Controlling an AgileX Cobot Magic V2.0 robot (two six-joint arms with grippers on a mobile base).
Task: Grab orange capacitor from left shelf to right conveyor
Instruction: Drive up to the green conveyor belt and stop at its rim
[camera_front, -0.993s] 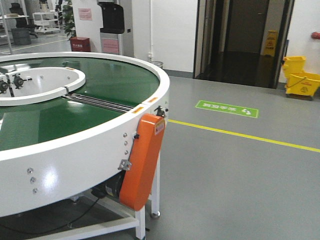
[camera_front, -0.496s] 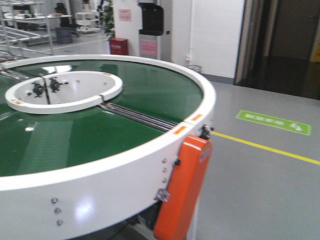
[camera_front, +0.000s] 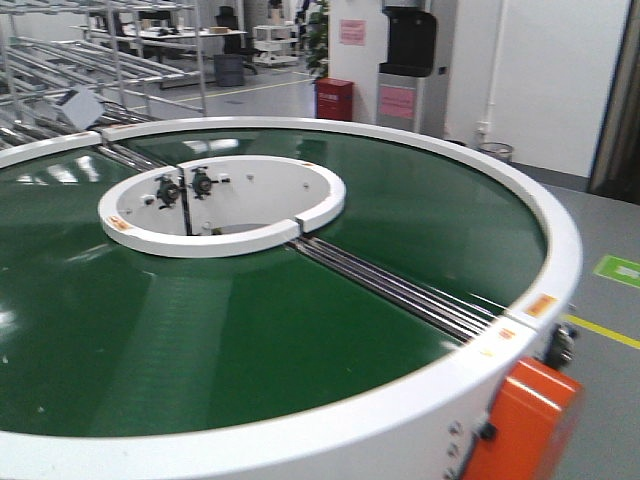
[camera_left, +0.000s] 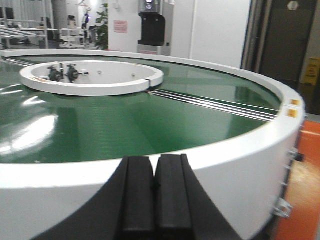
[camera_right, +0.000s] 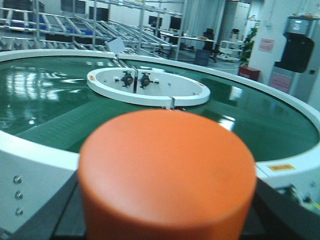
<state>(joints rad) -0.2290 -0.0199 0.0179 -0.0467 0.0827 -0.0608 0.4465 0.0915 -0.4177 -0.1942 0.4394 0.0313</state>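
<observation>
Orange capacitor (camera_right: 167, 175): close up in the right wrist view, over the near white rim and not yet on the belt; only the smooth rounded top in sight.
Right gripper (camera_right: 167, 227): judged clamped on the capacitor's sides, since nothing else carries it; fingers partly hidden behind it.
Left gripper (camera_left: 154, 195): black pads pressed together, nothing between, low just outside the rim.
Handling: likely rigid, light and slick-skinned; apt to roll if tipped, so best held across the mid-body, upright, with a steady squeeze.
Right conveyor (camera_front: 545, 250): raised white rim to clear before lowering.
Green belt (camera_front: 200, 330): broad and glossy between the rim and the inner ring (camera_front: 225, 240); ample room for setting down.
Metal seam strip (camera_front: 400, 285): across the belt; poor landing spot.
Orange motor cover (camera_front: 520, 420): jutting out below the rim at the right; worth a wide berth.
</observation>
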